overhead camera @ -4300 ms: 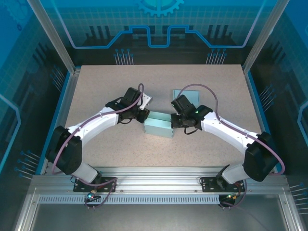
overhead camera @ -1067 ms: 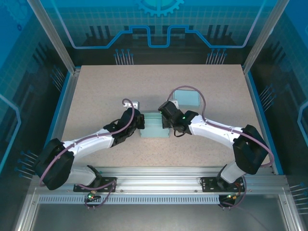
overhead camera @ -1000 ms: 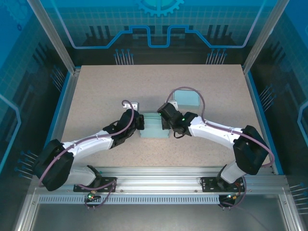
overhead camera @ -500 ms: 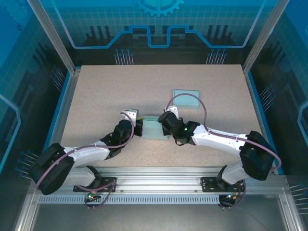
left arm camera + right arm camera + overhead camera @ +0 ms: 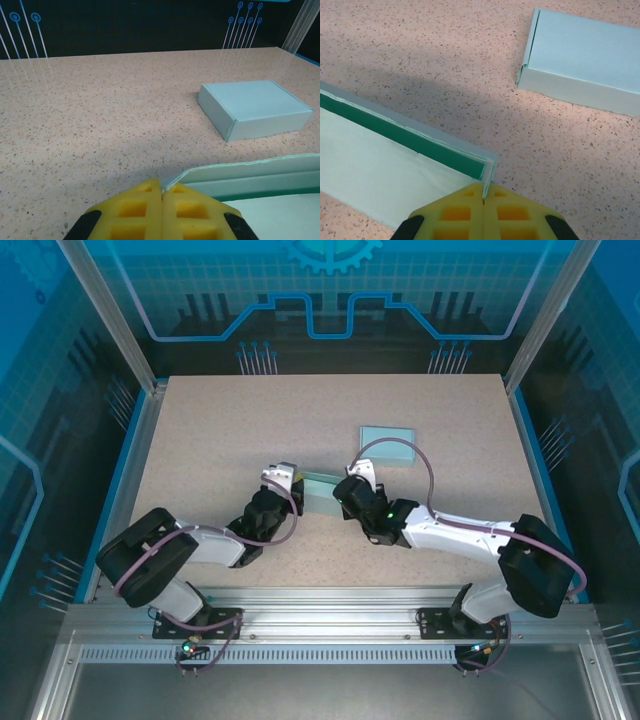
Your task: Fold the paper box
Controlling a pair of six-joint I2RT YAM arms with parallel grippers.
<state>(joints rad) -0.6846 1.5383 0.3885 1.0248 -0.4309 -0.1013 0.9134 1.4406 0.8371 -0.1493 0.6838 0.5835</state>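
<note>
The pale green paper box (image 5: 318, 483) lies open between my two grippers, left of the table's middle. My left gripper (image 5: 288, 484) is shut on its left end; in the left wrist view the yellow pads (image 5: 140, 202) pinch a corner of the box wall (image 5: 240, 172) at the left gripper (image 5: 162, 184). My right gripper (image 5: 349, 490) is shut on the right end wall; in the right wrist view the right gripper (image 5: 484, 189) clamps the thin upright side flap, with the box floor (image 5: 375, 160) and its dark green inner wall to the left.
A second, closed pale green box (image 5: 388, 443) rests further back on the right, seen as the closed box (image 5: 255, 108) and the closed box (image 5: 582, 62) from the wrists. The speckled tabletop (image 5: 220, 420) is ringed by aluminium frame rails and blue walls.
Both arms have turned their grippers, keeping the paper box in about the same place. Both grippers stayed shut on its ends.
</note>
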